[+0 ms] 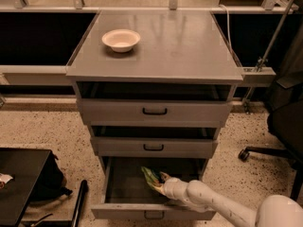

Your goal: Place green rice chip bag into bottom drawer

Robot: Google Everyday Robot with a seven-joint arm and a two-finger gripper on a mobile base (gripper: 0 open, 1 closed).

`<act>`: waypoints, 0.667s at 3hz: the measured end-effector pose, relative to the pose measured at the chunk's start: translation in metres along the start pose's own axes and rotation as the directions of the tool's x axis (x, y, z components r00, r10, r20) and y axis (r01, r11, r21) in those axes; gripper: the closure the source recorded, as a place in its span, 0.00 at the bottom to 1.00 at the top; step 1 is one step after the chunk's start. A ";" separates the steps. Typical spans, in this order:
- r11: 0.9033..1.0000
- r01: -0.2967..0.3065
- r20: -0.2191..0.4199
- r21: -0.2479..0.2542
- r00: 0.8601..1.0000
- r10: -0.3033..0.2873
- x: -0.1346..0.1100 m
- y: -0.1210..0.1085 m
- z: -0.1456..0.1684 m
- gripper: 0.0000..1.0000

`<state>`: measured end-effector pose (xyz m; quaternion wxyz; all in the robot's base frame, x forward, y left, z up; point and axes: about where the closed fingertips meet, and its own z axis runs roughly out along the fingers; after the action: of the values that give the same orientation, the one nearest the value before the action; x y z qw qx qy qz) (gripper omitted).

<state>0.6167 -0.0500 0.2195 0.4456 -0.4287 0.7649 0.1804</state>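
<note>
Green rice chip bag [150, 177] held by gripper [161, 184] inside bottom drawer [124, 187].

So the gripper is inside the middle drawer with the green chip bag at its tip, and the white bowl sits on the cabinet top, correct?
Not quite: it is the bottom drawer, not the middle one. The camera view shows the gripper inside that lowest, pulled-out drawer with the green rice chip bag at its tip. The white bowl does sit on the cabinet top.
</note>
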 end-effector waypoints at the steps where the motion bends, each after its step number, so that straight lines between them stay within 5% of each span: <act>1: 1.000 0.000 0.000 0.000 1.000 0.000 0.000 0.000 0.000 0.58; 2: 1.000 0.000 0.000 0.000 1.000 0.000 0.000 0.000 0.000 0.35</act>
<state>0.6167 -0.0499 0.2195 0.4456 -0.4287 0.7649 0.1804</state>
